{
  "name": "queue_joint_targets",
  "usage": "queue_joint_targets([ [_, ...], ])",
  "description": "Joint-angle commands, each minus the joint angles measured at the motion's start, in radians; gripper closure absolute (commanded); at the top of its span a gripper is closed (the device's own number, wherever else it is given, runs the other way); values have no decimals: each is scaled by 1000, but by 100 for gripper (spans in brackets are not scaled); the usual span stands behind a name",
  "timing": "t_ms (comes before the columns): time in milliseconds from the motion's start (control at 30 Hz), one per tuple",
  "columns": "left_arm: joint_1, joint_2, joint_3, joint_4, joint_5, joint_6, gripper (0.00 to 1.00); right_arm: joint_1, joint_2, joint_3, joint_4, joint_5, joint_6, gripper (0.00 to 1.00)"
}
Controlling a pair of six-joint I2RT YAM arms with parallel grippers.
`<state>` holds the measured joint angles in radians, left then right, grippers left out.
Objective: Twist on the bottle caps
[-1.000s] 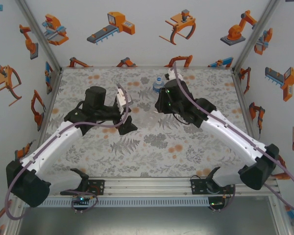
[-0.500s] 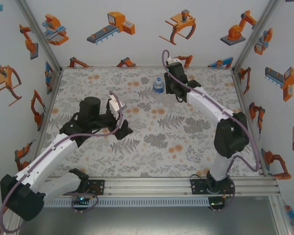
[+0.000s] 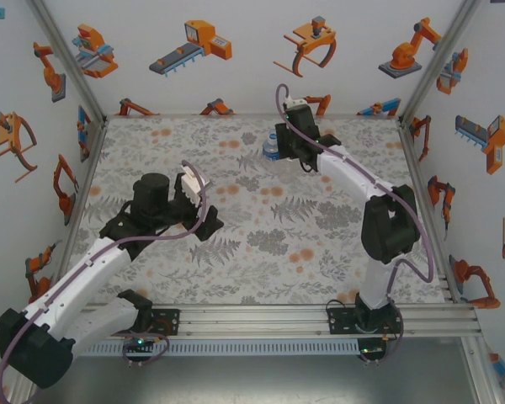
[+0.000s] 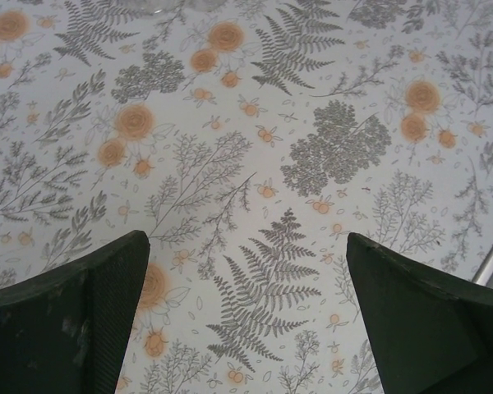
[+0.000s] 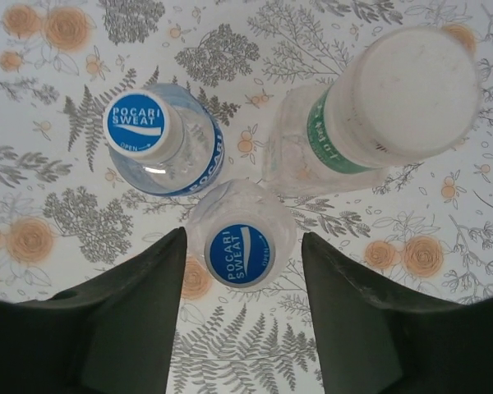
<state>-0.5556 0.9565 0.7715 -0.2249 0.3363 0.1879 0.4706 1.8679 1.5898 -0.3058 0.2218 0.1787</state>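
Surface: mat (image 3: 337, 244), we find three bottles (image 3: 272, 148) upright at its far middle | right claw (image 5: 243, 240): directly above them, partly open, holding nothing, fingers astride the nearest blue cap (image 5: 241, 258), bottle axis vertical beneath | left claw (image 4: 246, 271): wide open, empty, well apart; right arm nearer.

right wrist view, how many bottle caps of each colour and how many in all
blue caps: 2
white cap: 1
total: 3
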Motion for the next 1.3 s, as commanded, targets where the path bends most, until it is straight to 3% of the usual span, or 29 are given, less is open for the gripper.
queue_joint_targets([
  [0, 9, -5, -24, 41, -117, -26, 3, -18, -71, 73, -31, 13, -34, 38],
  [133, 39, 24, -49, 83, -261, -34, 3, -48, -162, 37, -54, 27, -66, 23],
  [233, 78, 55, -85, 148, -380, -46, 3, -106, -233, -57, -52, 41, -75, 1],
  [333, 138, 90, -142, 251, -468, -51, 3, -186, -303, -205, -13, 37, -73, 1],
  [500, 245, 186, -269, 494, -541, -47, 3, -323, -400, -534, 225, 23, -116, 1],
  [700, 390, 302, -392, 806, -432, -65, 3, -454, -423, -885, 598, -58, -161, 1],
  [767, 434, 344, -427, 923, -377, -80, 3, -487, -408, -947, 692, -112, -112, 1],
  [1033, 545, 589, -456, 1253, -186, -164, 3, -500, -364, -1139, 1028, -168, -116, 1],
  [1067, 555, 606, -449, 1260, -175, -175, 3, -503, -355, -1162, 1075, -187, -121, 1],
  [1133, 564, 567, -386, 1071, -154, -171, 3, -509, -333, -1236, 1229, -202, -121, 1],
  [1200, 576, 593, -396, 1140, -149, -188, 3, -509, -324, -1244, 1256, -205, -122, 1],
  [1267, 574, 576, -385, 1083, -153, -185, 3, -508, -328, -1226, 1213, -163, -108, 1],
])
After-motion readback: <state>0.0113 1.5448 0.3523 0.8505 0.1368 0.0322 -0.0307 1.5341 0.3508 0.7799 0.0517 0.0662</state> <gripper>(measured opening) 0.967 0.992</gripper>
